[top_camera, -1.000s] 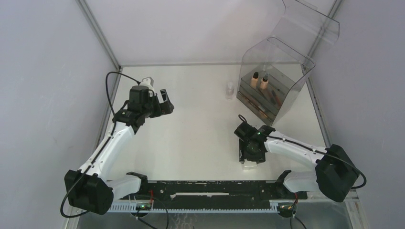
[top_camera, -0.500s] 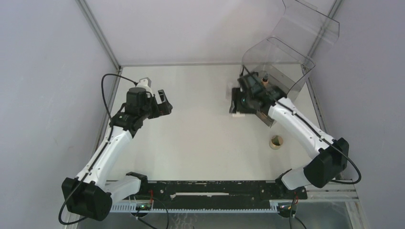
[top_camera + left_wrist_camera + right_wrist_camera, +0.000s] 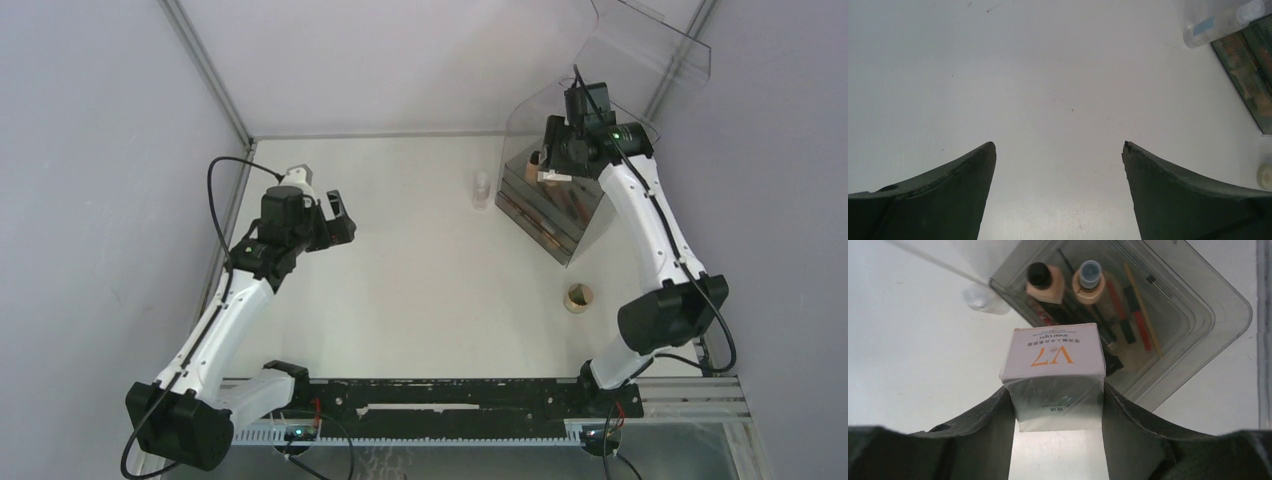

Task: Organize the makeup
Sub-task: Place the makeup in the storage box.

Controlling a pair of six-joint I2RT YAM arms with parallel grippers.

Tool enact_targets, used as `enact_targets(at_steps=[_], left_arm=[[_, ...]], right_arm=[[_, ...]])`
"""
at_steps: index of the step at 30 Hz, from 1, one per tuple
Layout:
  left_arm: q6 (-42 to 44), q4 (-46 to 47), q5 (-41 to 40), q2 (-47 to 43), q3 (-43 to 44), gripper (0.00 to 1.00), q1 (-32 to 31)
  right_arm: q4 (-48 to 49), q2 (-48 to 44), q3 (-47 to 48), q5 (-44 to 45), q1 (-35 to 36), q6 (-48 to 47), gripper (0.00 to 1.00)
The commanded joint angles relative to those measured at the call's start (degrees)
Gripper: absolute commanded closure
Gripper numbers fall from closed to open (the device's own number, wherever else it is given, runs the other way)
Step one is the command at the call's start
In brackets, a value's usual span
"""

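My right gripper (image 3: 548, 172) is shut on a white box (image 3: 1053, 370) printed "V7" and holds it above the open clear bin (image 3: 585, 225). In the right wrist view the box hangs over the bin's near corner (image 3: 1228, 315). Inside stand two tan bottles, one black-capped (image 3: 1044, 282) and one grey-capped (image 3: 1089, 282), with thin pencils and red sticks (image 3: 1138, 320) to the right and in front of them. A round tan puff (image 3: 578, 297) lies on the table at right. My left gripper (image 3: 341, 217) is open and empty over the left of the table, its jaws wide apart (image 3: 1058, 147).
A small clear bottle (image 3: 482, 188) stands on the table just left of the bin; it also shows in the right wrist view (image 3: 980, 297) and the left wrist view (image 3: 1223, 22). The bin's clear lid (image 3: 650, 50) stands open at the back. Walls enclose the white table.
My right arm has carried the white box from the near middle of the table up and back to above the bin. The puff came into view. My left arm barely moved.
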Motion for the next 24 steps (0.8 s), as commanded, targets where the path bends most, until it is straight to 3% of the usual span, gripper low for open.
enact_targets(at_steps=[1,11,24], left_arm=[[1.84,-0.21,-1.83,-1.94,-0.48,0.0,0.33],[2.29,-0.97,-2.3,-2.14,0.14,0.0,0.47],[2.31,-1.73,-2.52,-2.42,0.61,0.0,0.42]], right_arm=[[-2.5,3.4,4.63,2.19,-2.13,-2.55,0.65],[0.98,3.47,-1.49,4.03,-7.27,5.48,0.66],[2.48,8.04,-1.37,4.58,-10.7,5.13,0.66]])
